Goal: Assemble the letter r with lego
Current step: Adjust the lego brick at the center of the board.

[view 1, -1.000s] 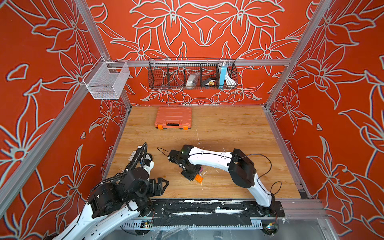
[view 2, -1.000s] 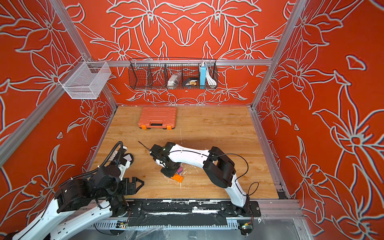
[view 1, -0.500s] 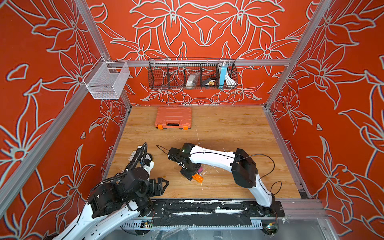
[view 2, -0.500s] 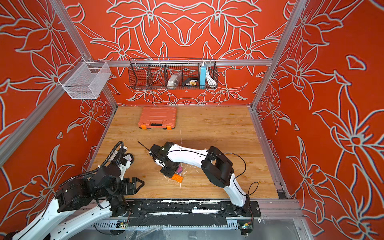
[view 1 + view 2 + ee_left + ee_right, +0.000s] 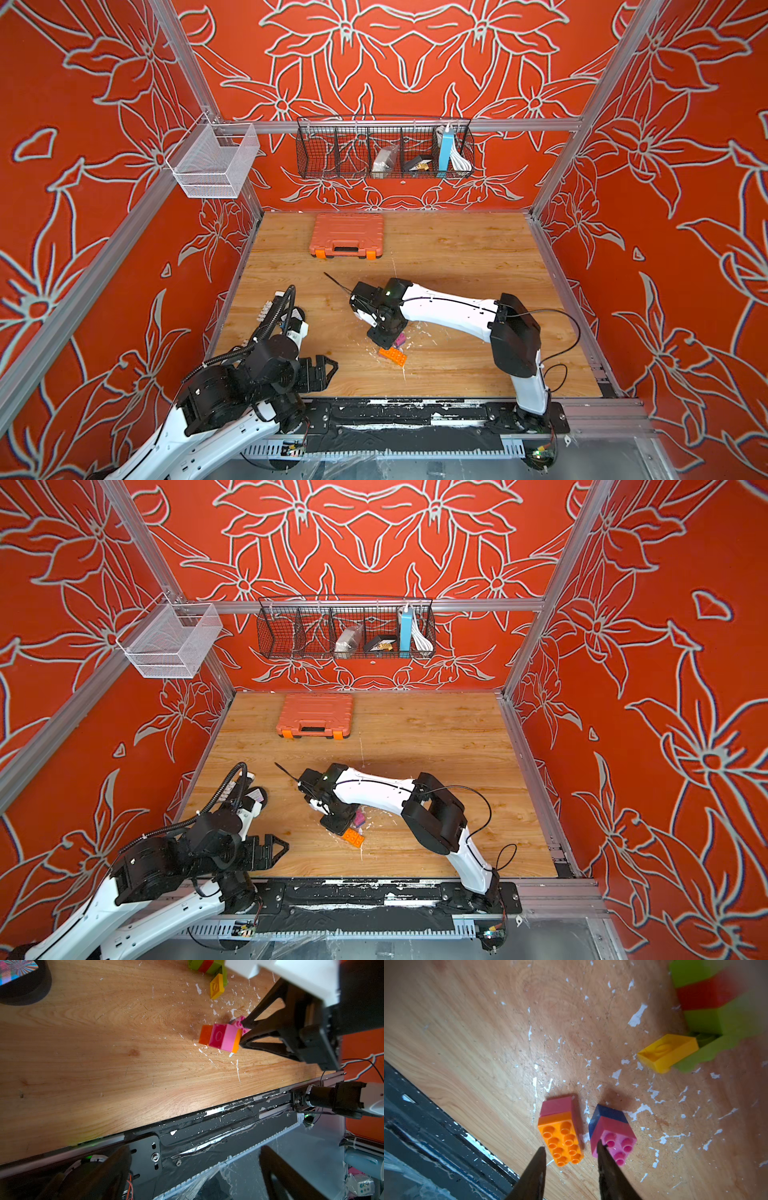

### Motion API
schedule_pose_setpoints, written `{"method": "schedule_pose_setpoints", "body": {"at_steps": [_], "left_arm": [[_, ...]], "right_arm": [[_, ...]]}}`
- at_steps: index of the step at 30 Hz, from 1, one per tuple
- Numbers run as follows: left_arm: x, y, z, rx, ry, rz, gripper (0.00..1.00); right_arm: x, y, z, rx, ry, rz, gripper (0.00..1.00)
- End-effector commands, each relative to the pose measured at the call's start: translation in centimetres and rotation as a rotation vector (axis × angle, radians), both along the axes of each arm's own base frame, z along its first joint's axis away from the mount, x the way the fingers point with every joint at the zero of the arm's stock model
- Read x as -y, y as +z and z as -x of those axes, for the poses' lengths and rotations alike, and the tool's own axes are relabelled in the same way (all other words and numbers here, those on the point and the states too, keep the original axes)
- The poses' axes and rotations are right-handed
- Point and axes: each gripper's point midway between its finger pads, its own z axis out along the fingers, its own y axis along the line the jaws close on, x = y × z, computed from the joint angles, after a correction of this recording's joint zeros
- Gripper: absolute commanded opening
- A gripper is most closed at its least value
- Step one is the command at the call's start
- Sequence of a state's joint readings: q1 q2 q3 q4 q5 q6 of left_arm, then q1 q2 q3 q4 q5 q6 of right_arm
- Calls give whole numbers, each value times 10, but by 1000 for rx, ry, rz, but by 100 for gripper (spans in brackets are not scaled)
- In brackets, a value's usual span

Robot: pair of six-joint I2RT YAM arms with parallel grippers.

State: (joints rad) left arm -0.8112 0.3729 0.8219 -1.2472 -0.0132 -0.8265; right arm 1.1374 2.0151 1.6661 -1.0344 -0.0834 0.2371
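Right wrist view gives the closest look. The right gripper (image 5: 570, 1145) hangs over two little lego stacks that stand just beside each other on the wooden table (image 5: 467, 1032). Its jaws are parted and clamp nothing. One fingertip (image 5: 601, 1147) comes down on the studded top of the pink brick (image 5: 618, 1142), which sits on a blue brick (image 5: 609, 1112). The other fingertip is at the outer side of the long orange brick (image 5: 561, 1140), so that brick's near end lies in the gap between the jaws. The long orange brick rests on a second pink brick (image 5: 556, 1105).

Farther off, a yellow brick (image 5: 667, 1052) lies on its side against a green piece. Behind it stands a green and red stack (image 5: 710, 999), blurred at the edge of the frame.

In both top views the two stacks sit in the front half of the table, near the middle and close to the front edge. The orange studs peek out from under the right gripper, and the right arm hides the yellow and green pieces.

The left gripper (image 5: 322, 372) hangs well above the table at the front left, well apart from the bricks. The left wrist view shows its dark fingers (image 5: 116, 1167) spread wide with nothing between them.

An orange toolbox (image 5: 347, 241) lies closed near the back wall.
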Motion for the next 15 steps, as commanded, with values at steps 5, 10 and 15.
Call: {"method": "schedule_pose_setpoints", "body": {"at_steps": [5,10,15], "left_arm": [[2,-10,1,-45,-14,-44,96],[3,-11,0,-55,-17,-52,96],[4,-12,0,-62,-22,-58,96]], "right_arm": [[2,-20,9,-37,62,20,36],[8,-33,11,-57,83,69,33],[13,-47,13,-78,98,112,27]]}}
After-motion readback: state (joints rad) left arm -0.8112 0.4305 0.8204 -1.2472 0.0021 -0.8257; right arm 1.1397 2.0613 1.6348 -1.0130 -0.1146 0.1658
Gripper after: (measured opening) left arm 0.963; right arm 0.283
